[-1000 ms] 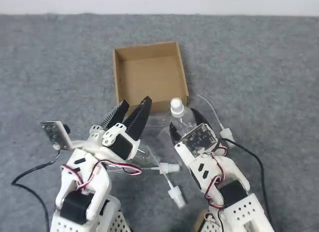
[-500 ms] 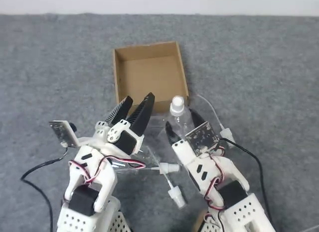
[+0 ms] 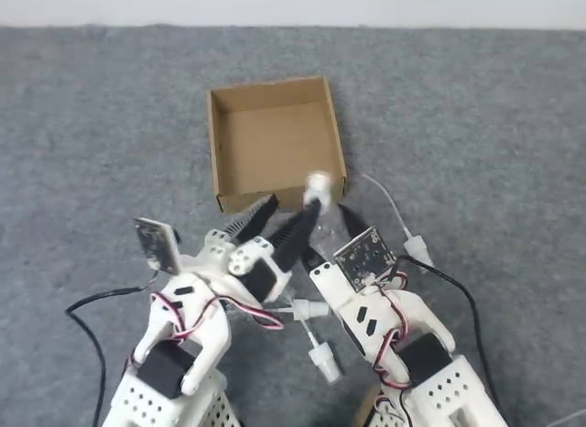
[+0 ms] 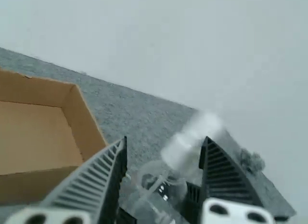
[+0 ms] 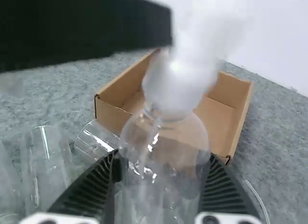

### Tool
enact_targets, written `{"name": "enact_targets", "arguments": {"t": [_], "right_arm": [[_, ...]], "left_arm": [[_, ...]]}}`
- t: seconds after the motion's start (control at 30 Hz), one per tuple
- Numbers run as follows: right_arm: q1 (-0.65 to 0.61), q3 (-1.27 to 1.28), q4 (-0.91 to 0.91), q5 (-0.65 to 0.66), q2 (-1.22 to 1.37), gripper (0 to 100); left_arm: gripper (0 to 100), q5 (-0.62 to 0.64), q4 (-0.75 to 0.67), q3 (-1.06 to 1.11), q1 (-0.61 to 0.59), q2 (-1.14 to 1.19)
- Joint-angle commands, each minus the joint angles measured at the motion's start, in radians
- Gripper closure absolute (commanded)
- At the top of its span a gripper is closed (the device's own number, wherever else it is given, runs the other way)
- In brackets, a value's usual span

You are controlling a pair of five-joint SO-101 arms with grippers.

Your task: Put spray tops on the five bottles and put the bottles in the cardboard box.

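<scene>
one cardboard box (image 3: 275, 138) sits open toward the far edge of the grey tabletop (image 3: 494, 115). one clear bottle (image 3: 328, 225) stands just off the box's near wall, clamped round its body by the right pincer (image 3: 328, 235), and it wears one spray top (image 3: 318, 183). three more tops lie loose toward the near edge: first loose top (image 3: 311, 310), second loose top (image 3: 323, 359) just nearer, third loose top (image 3: 417, 248) out toward the right edge. at least two lying bottles (image 5: 43, 152) rest on their sides beside the held one; the exact count is hard to tell. the left pincer (image 3: 295, 205) is spread wide, gripping nothing, its right-hand finger against the spray top. since a second ago the left arm has swung across toward the right arm, carrying its pincer from beside the bottle to the top, and the top has shifted slightly toward the box.
</scene>
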Motion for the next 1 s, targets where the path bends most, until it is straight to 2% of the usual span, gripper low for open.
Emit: {"name": "enact_targets", "arguments": {"t": [0.0, 0.33, 0.47, 0.67, 0.97], "right_arm": [[-0.002, -0.06, -0.005, -0.003, -0.024, 89.3], [0.005, -0.06, -0.004, -0.002, -0.024, 89.4], [0.053, -0.06, -0.008, -0.002, -0.024, 89.4], [0.061, -0.06, -0.013, -0.002, -0.024, 89.4], [0.054, -0.084, -0.041, -0.002, -0.024, 89.4]], "left_arm": [[77, -0.06, -0.026, 0.01, 0.064, -0.02], [77, -0.06, -0.023, -0.004, 0.069, -0.02], [77, -0.037, 0.04, -0.059, 0.038, -0.021], [77, 0.046, 0.124, -0.165, -0.029, -0.021], [77, 0.118, 0.087, -0.186, -0.216, -0.023]]}}
